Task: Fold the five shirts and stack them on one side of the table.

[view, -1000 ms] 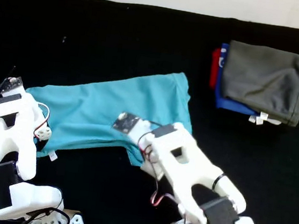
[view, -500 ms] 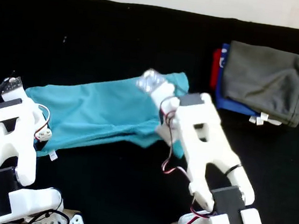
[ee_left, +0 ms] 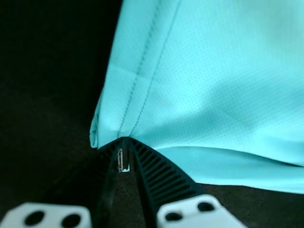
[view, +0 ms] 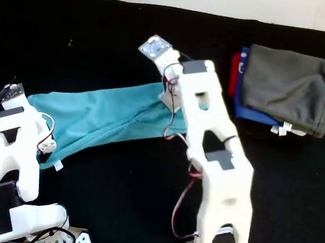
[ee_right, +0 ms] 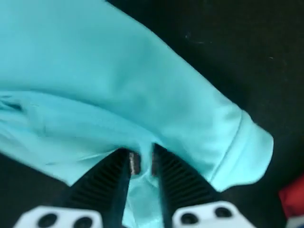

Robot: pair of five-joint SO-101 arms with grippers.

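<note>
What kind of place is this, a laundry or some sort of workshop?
Probably a robotics lab bench, not a laundry: two small white arms with bare wiring, a black-covered table, a teal shirt and a stack of folded ones.

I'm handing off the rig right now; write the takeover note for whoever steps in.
Left gripper shut on the teal shirt at a hem corner.
Right gripper shut on its opposite end, nearer the stack.
The shirt is stretched between them, fold unfinished.
Done: grey shirt on blue shirt on red shirt, at the table right side.
Left: finish folding, add to stack.
</note>
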